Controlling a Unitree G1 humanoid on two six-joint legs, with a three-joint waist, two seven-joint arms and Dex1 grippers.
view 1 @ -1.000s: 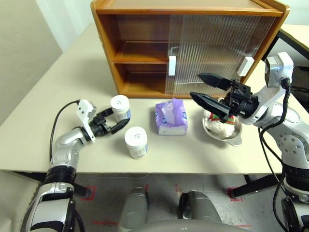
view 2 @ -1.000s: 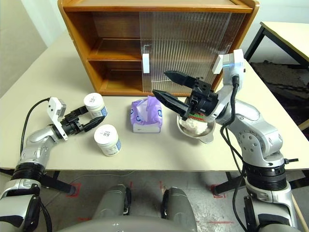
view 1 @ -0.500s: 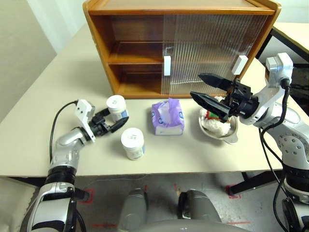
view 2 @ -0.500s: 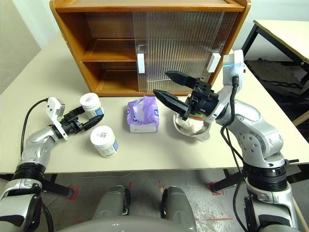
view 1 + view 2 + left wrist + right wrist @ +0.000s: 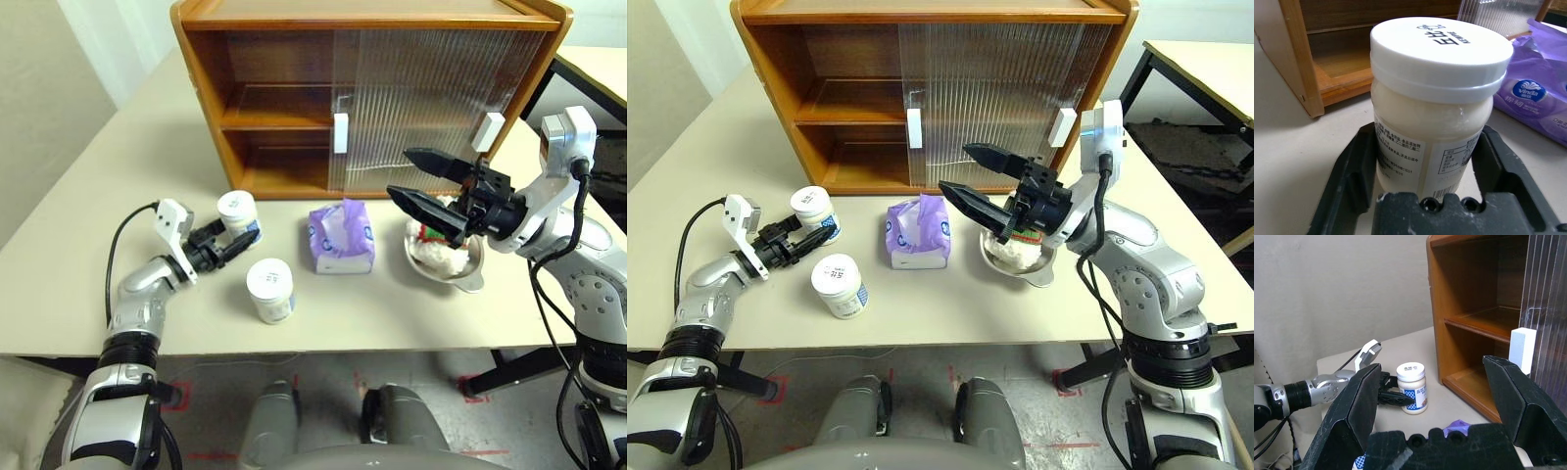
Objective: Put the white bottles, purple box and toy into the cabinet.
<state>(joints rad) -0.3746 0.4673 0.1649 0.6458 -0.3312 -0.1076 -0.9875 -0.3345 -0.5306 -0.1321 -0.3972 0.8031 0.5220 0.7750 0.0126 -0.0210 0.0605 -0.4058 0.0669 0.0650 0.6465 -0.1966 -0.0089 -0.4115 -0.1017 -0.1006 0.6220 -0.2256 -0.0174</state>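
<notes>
White bottle [image 5: 1432,107] stands upright between the left pincer's [image 5: 235,242] fingers

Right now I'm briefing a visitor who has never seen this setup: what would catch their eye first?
The big orange-brown cabinet at the back of the table, its left half open. Then the right tool, jaws wide, hanging in the air over the steel bowl with the plush toy. On the left, the left tool brackets the rear white bottle, with the purple box lying mid-table.
</notes>
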